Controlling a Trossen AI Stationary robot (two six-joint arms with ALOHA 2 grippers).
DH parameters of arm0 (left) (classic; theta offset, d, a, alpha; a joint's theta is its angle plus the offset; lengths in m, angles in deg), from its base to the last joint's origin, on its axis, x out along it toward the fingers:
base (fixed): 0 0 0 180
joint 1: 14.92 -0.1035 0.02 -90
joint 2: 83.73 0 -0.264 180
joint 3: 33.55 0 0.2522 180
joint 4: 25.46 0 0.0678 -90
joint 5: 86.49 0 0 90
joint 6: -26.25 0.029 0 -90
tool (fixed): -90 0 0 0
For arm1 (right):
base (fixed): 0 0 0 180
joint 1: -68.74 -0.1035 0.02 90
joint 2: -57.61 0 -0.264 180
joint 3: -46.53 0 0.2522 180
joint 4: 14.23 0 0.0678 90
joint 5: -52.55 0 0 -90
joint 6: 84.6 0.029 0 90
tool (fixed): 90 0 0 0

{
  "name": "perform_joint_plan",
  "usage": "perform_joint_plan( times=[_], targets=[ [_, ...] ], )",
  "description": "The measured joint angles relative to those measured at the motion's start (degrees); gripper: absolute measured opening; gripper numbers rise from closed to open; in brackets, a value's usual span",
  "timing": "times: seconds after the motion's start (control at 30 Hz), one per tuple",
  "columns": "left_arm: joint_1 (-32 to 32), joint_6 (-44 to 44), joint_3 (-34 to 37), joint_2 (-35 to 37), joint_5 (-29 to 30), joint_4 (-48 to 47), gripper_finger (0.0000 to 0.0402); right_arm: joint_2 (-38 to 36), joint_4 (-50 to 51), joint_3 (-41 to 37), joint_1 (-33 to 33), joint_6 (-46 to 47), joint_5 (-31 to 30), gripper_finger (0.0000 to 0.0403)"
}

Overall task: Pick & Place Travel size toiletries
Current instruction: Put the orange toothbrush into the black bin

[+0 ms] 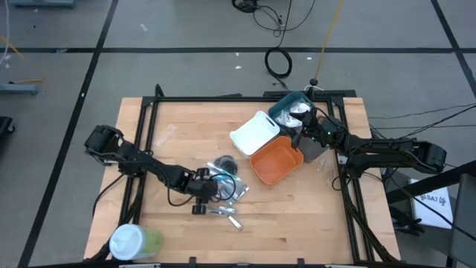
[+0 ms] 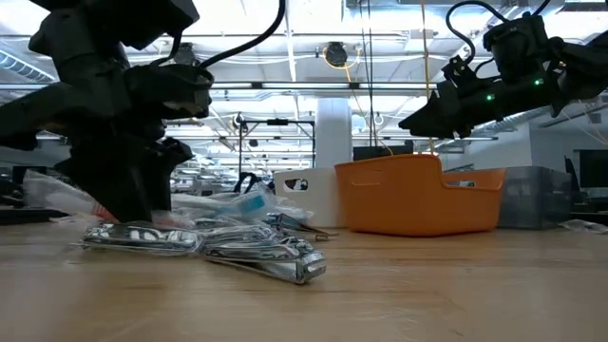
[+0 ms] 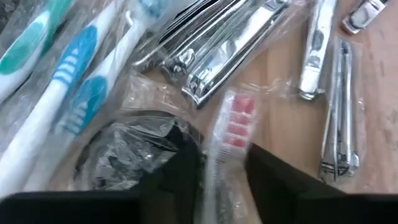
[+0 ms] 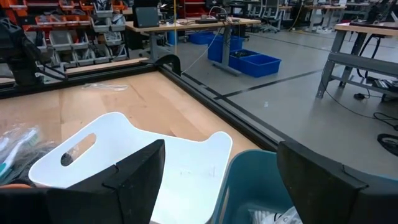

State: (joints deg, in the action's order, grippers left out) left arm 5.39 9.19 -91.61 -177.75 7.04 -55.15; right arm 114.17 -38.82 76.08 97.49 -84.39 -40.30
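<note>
The pick is in hand: the left hand point(image 3: 221, 171) is down in the heap of travel-size toiletries on the wooden surface point(image 1: 297, 216), its two fingers set either side of a clear-wrapped stick with red-and-white markings point(image 3: 235, 121). A narrow gap shows on each side of the wrapper, so I judge the grip not yet made — the fingers are partly drawn in, not clamped.

Just beside that hand lie wrapped toothbrushes point(image 3: 74, 81), a crinkly dark packet point(image 3: 134, 146) and bagged nail clippers point(image 3: 217, 50); loose clippers point(image 3: 339, 118) sit a little farther off.

The right hand point(image 4: 221, 180) waits with fingers wide apart over the white bin point(image 4: 124, 162) and teal bin point(image 4: 261, 180), holding nothing.

Next — squeeze onto the stick alone, lift clear of the clinging wrappers, then carry it towards the bins, the orange bin point(image 1: 277, 161) being nearest.
</note>
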Motion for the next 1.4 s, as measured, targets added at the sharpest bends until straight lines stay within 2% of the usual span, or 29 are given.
perform_joint_plan(
  times=[0.13, 0.2, 0.33, 0.5, 0.7, 0.87, 0.97, 1.1, 1.27, 1.4],
  targets=[
    [-0.72, -2.19, -0.11, 0.04, -0.28, 0.02, 0.0038, 0.0, 0.02, 0.0, 0.0, 0.02, 0.0, 0.0293],
    [-1.62, -3.82, -0.33, 0.63, -1.72, -0.13, 0.0015, 0.0, 0.02, 0.0, 0.0, 0.01, 0.0, 0.0293],
    [-2.73, -4.68, -1.33, 3.24, -1.78, -1.2, 0.0021, 0.0, 0.0, 0.0, 0.0, 0.42, -0.02, 0.0293],
    [-3.07, 0.08, -3.99, 9.51, 0.24, -1.16, 0.0006, 0.0, 0.02, 0.0, 0.0, 0.63, 0.0, 0.0293],
    [-3.32, 2.44, -7.21, 16.65, 5.82, -0.46, 0.0017, 0.02, 0.02, 0.0, 0.0, 1.09, 0.09, 0.0293],
    [-3.42, -3.41, -7.73, 19.55, 6.39, -1.44, 0.0005, 0.02, 0.28, 0.0, 0.0, 1.2, 0.11, 0.0293],
    [-3.42, -5.64, -7.67, 19.44, 4.27, -7.58, 0.001, 0.02, 0.37, 0.0, 0.0, 1.17, 0.11, 0.0293],
    [-3.43, -8.21, -7.45, 16.0, 5.16, -14.48, 0.001, 0.02, 0.33, 0.02, 0.0, 1.13, 0.11, 0.0293],
    [-3.59, -13.77, -6.45, 10.91, 4.08, -13.98, 0.0008, 0.02, 0.11, 0.02, 0.0, 1.1, 0.07, 0.0293],
    [-4.46, -16.69, -6.4, 8.57, -2.12, -13.77, 0.0025, 0.02, 0.13, 0.02, 0.0, 1.1, 0.04, 0.0293]
  ],
)
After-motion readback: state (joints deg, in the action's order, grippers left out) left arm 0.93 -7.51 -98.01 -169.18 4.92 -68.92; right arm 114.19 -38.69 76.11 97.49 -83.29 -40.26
